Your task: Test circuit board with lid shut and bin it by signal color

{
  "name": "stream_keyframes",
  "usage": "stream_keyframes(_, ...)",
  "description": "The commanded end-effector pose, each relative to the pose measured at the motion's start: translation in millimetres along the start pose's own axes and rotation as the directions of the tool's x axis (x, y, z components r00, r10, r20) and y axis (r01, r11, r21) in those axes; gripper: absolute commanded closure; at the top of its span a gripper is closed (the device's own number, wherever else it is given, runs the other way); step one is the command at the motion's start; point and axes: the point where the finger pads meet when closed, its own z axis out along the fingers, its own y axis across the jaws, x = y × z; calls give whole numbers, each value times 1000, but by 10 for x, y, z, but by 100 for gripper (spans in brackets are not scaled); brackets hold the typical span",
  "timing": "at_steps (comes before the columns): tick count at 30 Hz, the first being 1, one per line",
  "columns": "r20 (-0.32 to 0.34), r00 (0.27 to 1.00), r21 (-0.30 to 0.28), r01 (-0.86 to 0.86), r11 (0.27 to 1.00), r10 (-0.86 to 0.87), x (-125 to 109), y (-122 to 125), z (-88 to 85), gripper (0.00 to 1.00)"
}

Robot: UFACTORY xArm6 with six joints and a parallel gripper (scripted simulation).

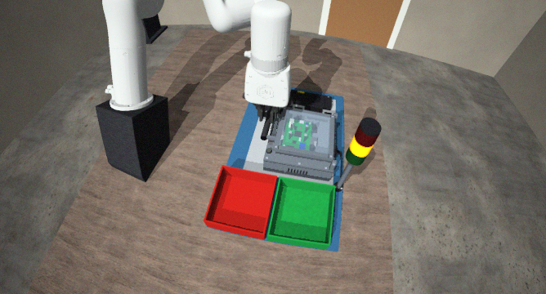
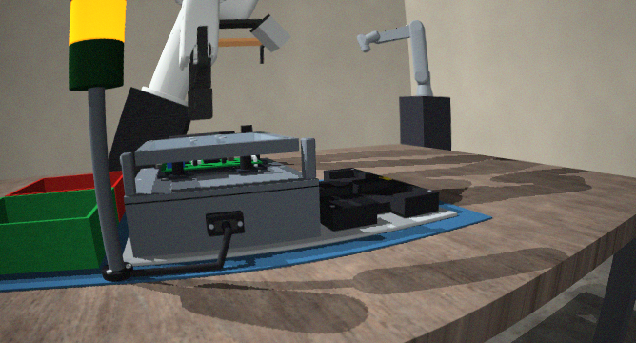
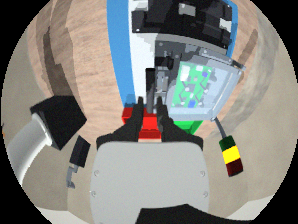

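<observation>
White tubular arm, blk pincer, blk pedestal

Top view looks down steeply from high above, fairly far, gripper near centre. Exterior view sits low at table height, close, on the tester's side away from the gripper, facing toward it past the signal tower. Wrist view is a fisheye behind the fingers, looking down, probably vertical. All three share tester and signal tower.
</observation>
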Motion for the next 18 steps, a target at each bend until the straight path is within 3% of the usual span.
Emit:
stream_keyframes(1, 0, 1000, -1, 0, 1000, 0, 6, 12, -255, 78)
stream_keyframes(8, 0, 1000, -1, 0, 1000, 0, 6, 12, -544, 78)
stream_keyframes(17, 0, 1000, -1, 0, 1000, 0, 6, 12, -615, 78)
stream_keyframes(18, 0, 1000, -1, 0, 1000, 0, 6, 12, -615, 0)
